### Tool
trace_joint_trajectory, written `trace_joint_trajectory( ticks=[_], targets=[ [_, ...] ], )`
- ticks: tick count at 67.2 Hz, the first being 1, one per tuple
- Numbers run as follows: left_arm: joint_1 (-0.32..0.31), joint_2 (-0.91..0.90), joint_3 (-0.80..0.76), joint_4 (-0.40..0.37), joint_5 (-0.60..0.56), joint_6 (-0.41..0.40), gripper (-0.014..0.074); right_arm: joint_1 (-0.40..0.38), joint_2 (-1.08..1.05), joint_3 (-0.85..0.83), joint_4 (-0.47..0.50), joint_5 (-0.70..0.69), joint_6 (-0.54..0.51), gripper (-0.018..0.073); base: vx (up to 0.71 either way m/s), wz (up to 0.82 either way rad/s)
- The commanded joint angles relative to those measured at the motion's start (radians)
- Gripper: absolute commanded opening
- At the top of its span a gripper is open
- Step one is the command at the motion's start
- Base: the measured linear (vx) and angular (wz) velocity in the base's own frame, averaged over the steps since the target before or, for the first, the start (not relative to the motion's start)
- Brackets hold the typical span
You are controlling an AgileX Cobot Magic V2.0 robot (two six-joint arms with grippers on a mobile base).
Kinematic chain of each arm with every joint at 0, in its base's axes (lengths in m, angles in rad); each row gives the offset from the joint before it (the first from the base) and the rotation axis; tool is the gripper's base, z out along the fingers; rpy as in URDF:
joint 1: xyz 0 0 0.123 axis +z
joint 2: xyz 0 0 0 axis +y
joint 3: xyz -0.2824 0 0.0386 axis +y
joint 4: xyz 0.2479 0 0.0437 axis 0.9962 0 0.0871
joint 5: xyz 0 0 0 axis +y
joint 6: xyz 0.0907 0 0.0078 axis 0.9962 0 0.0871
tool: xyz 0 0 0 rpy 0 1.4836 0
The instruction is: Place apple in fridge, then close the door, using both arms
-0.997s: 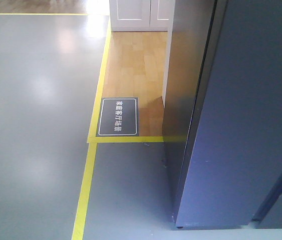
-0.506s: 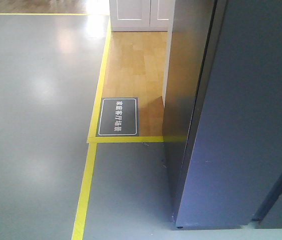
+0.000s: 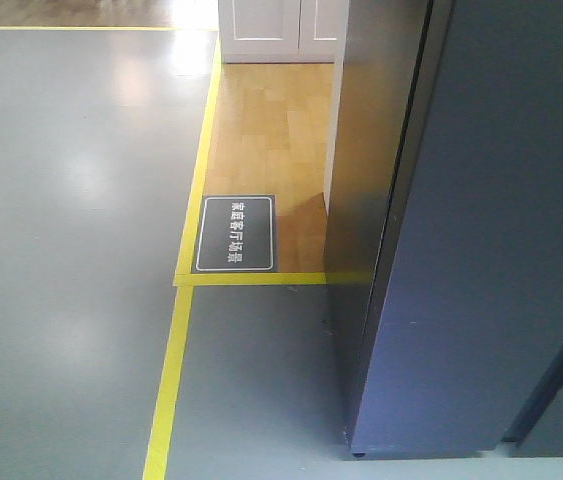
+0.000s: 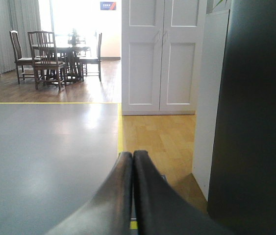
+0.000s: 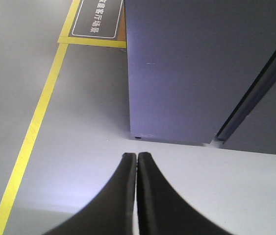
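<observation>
Nothing shifted over the last second: fridge (image 3: 481,250) seen shut at three o'clock, apple unseen; left end effector (image 4: 132,161) and right end effector (image 5: 137,161) pressed together, empty.

Ahead of the left pincer, grey glossy floor (image 4: 44,147) meets a yellow tape line (image 4: 119,132) edging light wood parquet (image 4: 160,134). Beyond stand white panelled cabinet doors (image 4: 160,54). Far left of it, dark wooden chairs (image 4: 42,58) surround a dining table (image 4: 71,49) by grey curtains (image 4: 0,34) and a bright window (image 4: 76,17). A dark floor sign (image 3: 235,234) lies on the parquet.
</observation>
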Motion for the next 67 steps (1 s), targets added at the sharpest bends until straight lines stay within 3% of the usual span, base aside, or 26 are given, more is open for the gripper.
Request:
trace_joint_trajectory(
  ticks=[1,67],
  targets=[
    [-0.003,-0.015,-0.016,0.025,-0.080,-0.011,-0.0006,0.001,0.011,-0.023,-0.007,-0.058,-0.005,-0.0003,0.00,0.00],
    [-0.003,-0.015,-0.016,0.037,-0.079,-0.011,-0.0006,0.001,0.011,-0.023,-0.007,-0.058,-0.005,-0.0003,0.00,0.00]
  ],
)
